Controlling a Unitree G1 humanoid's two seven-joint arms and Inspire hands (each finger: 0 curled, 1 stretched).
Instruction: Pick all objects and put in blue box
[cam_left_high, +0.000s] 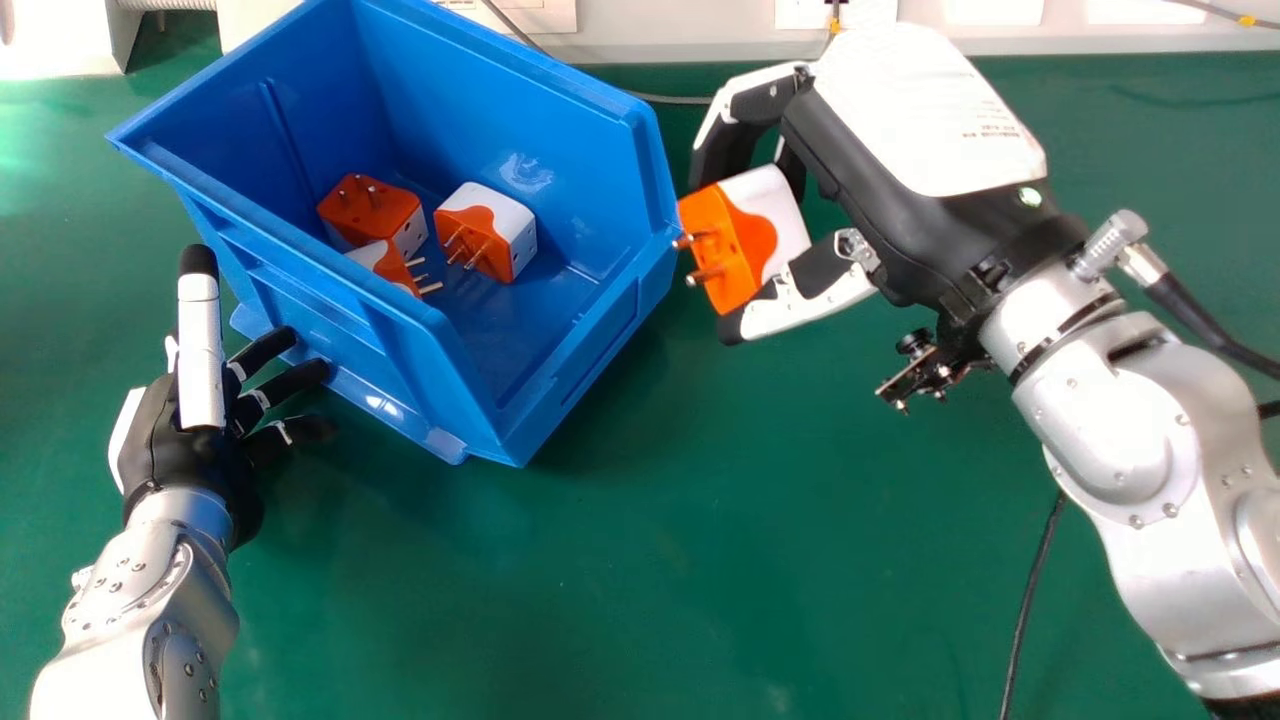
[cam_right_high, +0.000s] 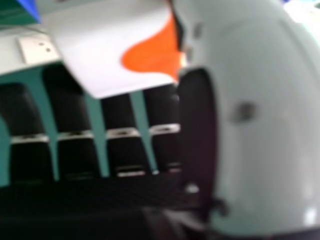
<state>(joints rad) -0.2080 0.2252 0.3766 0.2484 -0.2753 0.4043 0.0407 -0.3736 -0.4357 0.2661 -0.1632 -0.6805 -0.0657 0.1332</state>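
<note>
Head view: right hand (cam_left_high: 868, 205) round adapter (cam_left_high: 742, 240)

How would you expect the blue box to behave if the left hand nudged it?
The blue box looks stiff, its thin walls standing straight with moulded ribs. Being hollow, it is probably light for its size. It would likely slide rather than tip, sitting flat on the green table.

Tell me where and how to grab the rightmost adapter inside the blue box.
Probably best from above, through the open top of the box, pinching the white sides of the rightmost adapter. Its pins jut from the orange face towards the head view's lower left, so avoid that; the surrounding walls would hamper a low approach.
</note>
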